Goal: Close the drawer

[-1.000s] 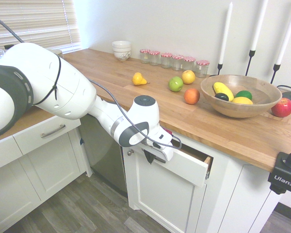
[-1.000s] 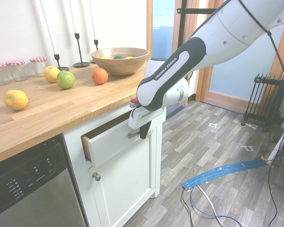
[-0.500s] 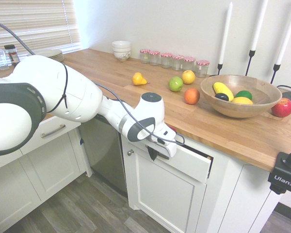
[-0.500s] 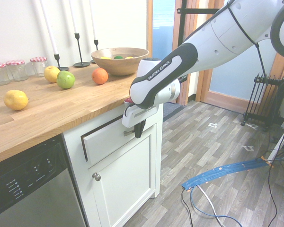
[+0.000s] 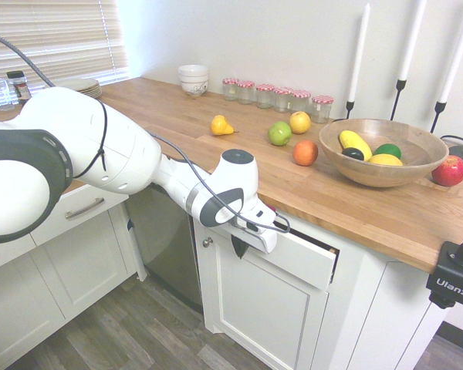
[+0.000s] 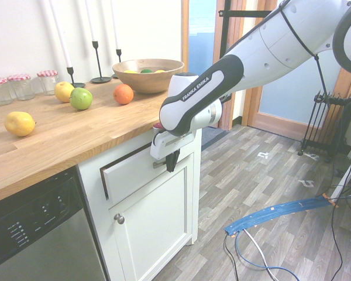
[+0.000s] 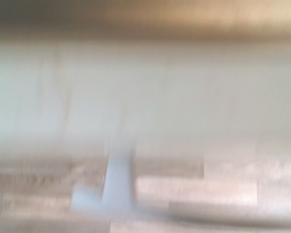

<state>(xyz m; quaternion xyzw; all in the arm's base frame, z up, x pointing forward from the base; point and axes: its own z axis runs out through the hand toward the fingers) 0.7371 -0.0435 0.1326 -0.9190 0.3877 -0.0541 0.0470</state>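
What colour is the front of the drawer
White; the drawer front shows best in the second exterior view.

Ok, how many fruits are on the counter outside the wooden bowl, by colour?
Yellow fruit: 2
Green fruit: 1
Orange fruit: 1
Red fruit: 1
Total: 5

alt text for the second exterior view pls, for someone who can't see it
A white robot arm's claw is backing away from the front of a white drawer under a wooden countertop; the drawer is almost shut, with only a thin dark gap around it. On the countertop sit a lemon, a green apple, an orange and a wooden fruit bowl.
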